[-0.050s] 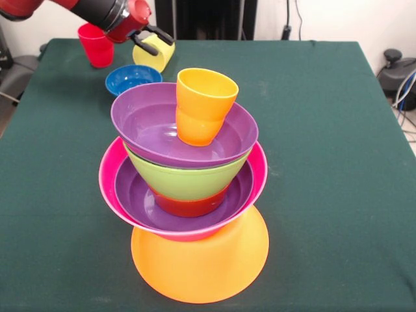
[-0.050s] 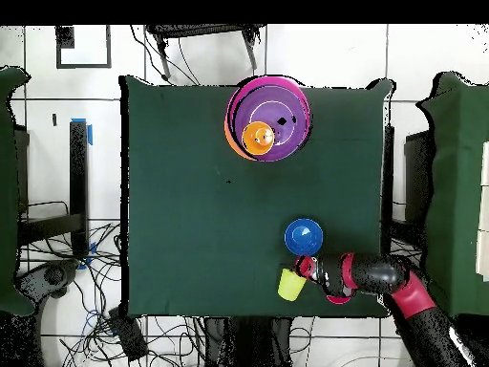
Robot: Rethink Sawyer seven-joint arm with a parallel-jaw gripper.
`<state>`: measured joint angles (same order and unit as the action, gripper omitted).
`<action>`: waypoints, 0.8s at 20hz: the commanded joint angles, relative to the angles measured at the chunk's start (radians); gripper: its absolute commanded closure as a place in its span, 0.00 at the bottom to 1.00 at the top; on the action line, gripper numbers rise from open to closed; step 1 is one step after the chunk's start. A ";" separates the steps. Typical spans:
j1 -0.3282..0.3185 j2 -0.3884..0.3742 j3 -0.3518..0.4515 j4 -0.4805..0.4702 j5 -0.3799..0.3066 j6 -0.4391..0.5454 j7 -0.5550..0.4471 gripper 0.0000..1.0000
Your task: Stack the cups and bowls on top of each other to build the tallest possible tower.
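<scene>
The tower stands near the table's front: an upturned orange bowl (image 1: 198, 266), a hot pink bowl (image 1: 110, 185), a purple bowl (image 1: 140, 208), a small red-orange bowl (image 1: 188, 206), a lime green bowl (image 1: 185, 182) and a second purple bowl (image 1: 146, 127). An orange cup (image 1: 201, 104) leans inside that top bowl. From above the tower (image 2: 268, 118) shows at the table's far edge. My gripper (image 1: 156, 44) (image 2: 302, 269) is shut on the rim of the tilted pale yellow cup (image 1: 159, 57) (image 2: 290, 285). The blue bowl (image 1: 132, 78) (image 2: 304, 234) and the red cup (image 1: 96, 44) stand close by.
The dark green table (image 1: 325, 162) has its left edge just beyond the red cup. Chairs, cables and stands surround the table on the tiled floor (image 2: 57, 191).
</scene>
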<state>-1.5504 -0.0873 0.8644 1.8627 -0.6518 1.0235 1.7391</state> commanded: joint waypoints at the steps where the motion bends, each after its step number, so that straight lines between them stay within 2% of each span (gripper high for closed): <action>1: 0.051 0.055 -0.086 -0.157 -0.082 0.076 -0.352 0.00; 10: 0.034 0.100 -0.102 -0.170 -0.096 0.046 -0.408 0.00; 11: 0.023 0.107 -0.095 -0.163 -0.102 0.020 -0.417 1.00; 16: 0.052 0.070 -0.088 -0.160 -0.157 0.006 -0.424 1.00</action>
<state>-1.5500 -0.0302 0.8179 1.8200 -0.6695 1.0379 1.6995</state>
